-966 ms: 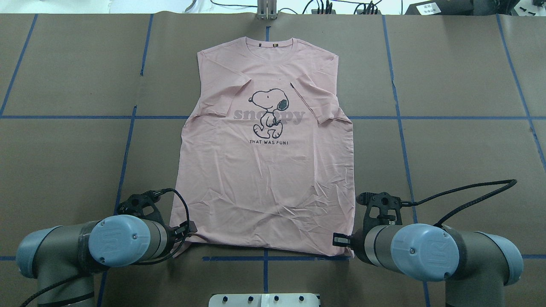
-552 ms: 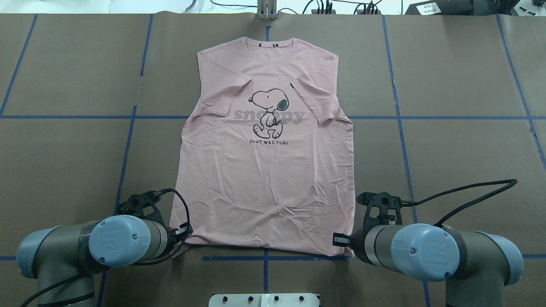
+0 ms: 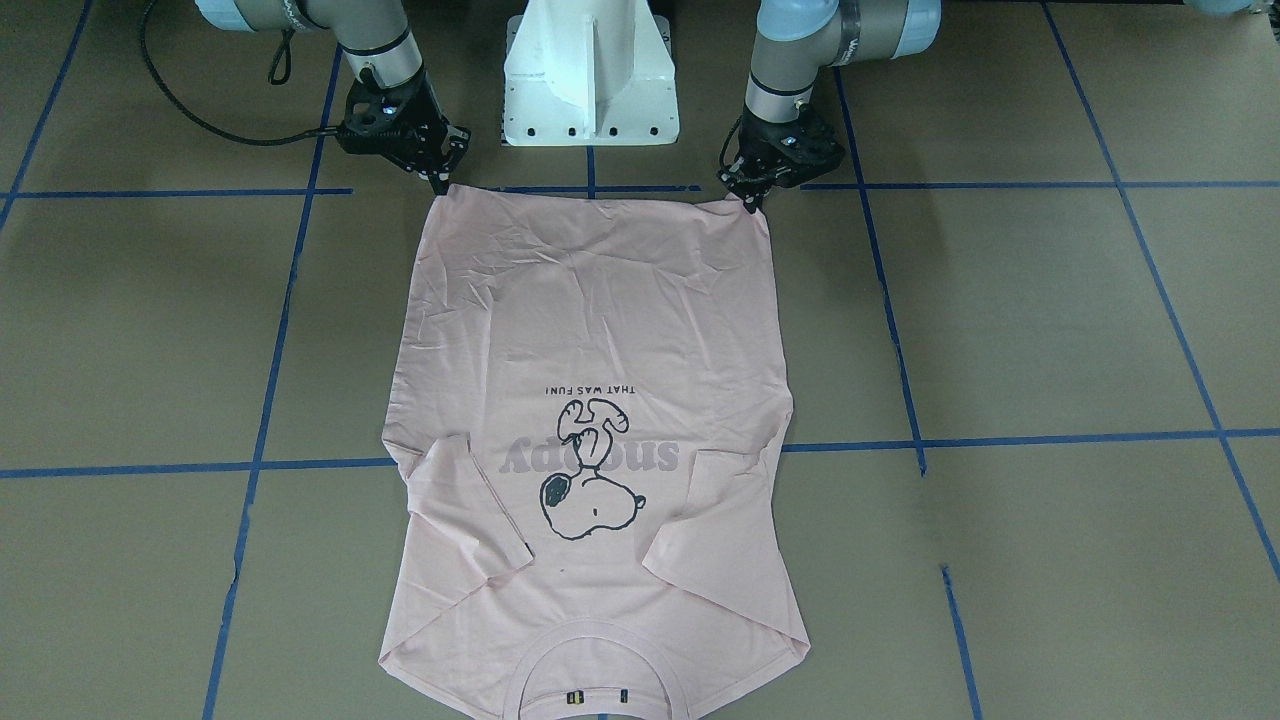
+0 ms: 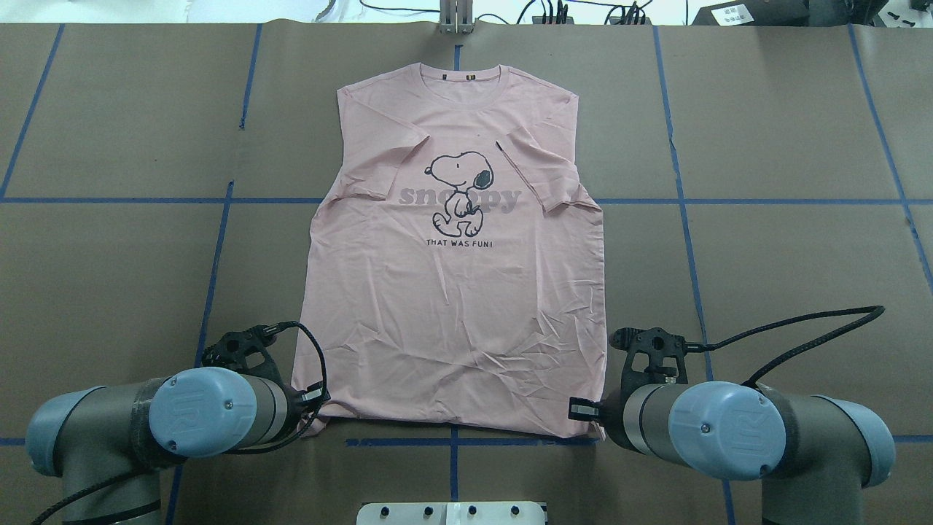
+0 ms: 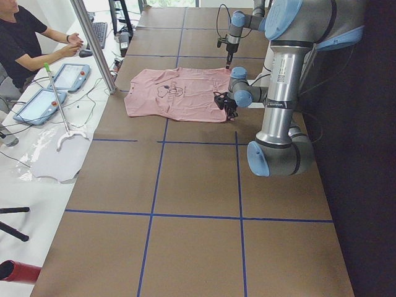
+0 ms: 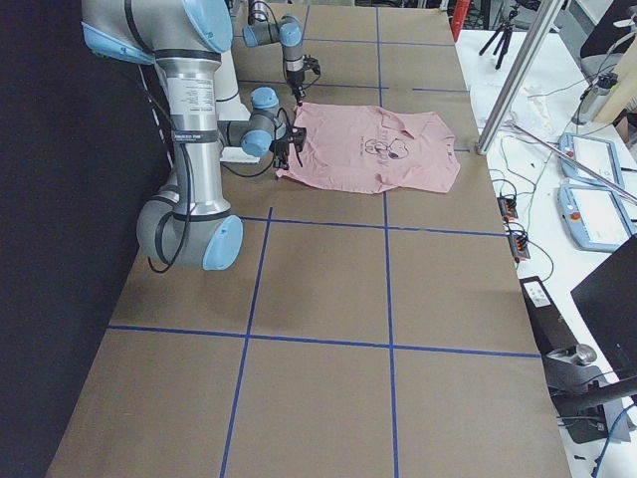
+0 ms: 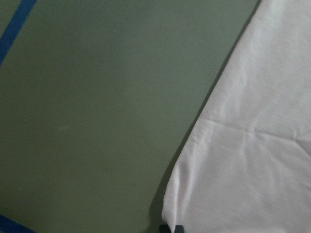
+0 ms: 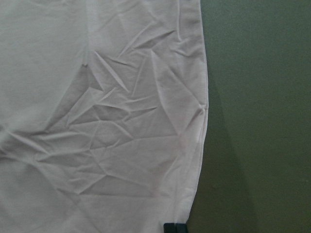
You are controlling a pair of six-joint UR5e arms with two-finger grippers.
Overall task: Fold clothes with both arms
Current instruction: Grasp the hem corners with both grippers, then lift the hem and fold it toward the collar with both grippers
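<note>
Brown matting (image 4: 765, 109) is covering my table, and blue tape lines (image 4: 765, 201) are dividing it into a grid. In the upper left of the left side view, an operator (image 5: 18, 37) is sitting at a white bench (image 5: 12, 185). Two tablets (image 5: 67, 77) are lying there beside a slanting metal post (image 5: 93, 43). Black cables (image 4: 619, 14) are crowding the overhead view's top edge.

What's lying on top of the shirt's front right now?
The shirt has its two sleeves, one and the other, folded inward over the chest, flanking the dog print. Fabric beneath them is hidden.
</note>
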